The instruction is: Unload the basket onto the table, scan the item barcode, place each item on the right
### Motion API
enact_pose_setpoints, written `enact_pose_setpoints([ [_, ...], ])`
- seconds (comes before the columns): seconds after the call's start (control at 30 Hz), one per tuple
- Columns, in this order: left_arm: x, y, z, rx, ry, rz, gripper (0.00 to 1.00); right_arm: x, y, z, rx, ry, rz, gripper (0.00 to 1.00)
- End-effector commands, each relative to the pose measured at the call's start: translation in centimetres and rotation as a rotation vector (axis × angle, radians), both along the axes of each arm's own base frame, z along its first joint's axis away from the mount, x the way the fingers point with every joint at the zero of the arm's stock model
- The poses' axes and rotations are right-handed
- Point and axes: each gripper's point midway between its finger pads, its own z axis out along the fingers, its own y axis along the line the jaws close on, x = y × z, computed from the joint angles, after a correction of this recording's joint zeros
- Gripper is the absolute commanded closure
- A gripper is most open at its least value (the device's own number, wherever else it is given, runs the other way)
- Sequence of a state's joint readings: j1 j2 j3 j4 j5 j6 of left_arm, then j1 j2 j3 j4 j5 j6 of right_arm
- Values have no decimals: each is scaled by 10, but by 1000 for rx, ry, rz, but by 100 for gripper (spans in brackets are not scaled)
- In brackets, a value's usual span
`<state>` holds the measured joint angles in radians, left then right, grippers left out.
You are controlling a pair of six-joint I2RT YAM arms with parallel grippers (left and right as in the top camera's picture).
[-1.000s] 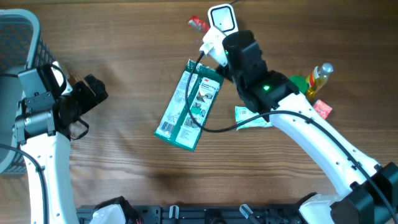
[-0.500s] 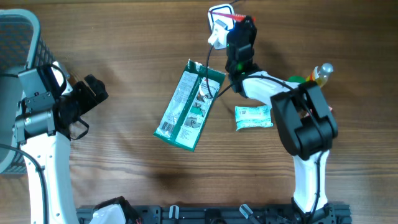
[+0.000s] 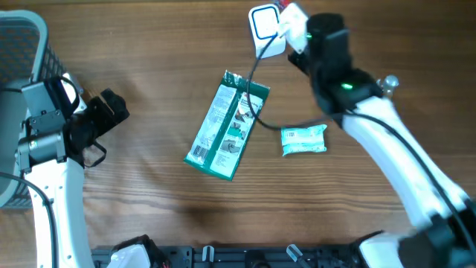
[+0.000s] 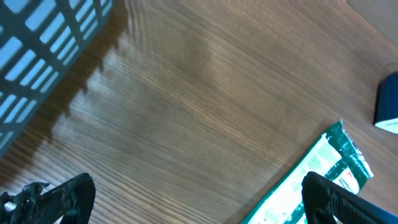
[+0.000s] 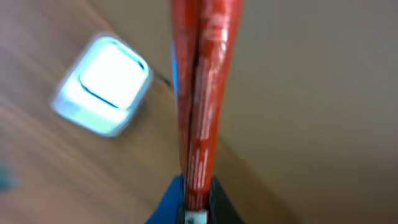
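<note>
Red packet point(image 5: 200, 93) held edge-on, just beside scanner point(image 5: 102, 84).

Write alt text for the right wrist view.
A thin red packet, seen edge-on, runs up the middle of the blurred frame, pinched at the bottom by the right gripper. To its left a white square scanner with a lit face lies on the wooden table.

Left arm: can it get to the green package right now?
Probably yes. The left hand is open, and only bare table lies between it and the green package. A black cable crosses the package's end nearest the top of the overhead view, so the nearer end looks free.
</note>
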<state>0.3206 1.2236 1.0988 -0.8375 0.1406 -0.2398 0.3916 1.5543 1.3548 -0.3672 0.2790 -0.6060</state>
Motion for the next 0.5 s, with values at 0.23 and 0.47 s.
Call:
enact_pose_setpoints([
  [0.23,1,-3,2,5,-9,-26,0,-147,-31,-149,274,823,-531,96],
  [0.47,1,-3,2,5,-9,-26,0,-136,21,-163,492,897,-422,24],
])
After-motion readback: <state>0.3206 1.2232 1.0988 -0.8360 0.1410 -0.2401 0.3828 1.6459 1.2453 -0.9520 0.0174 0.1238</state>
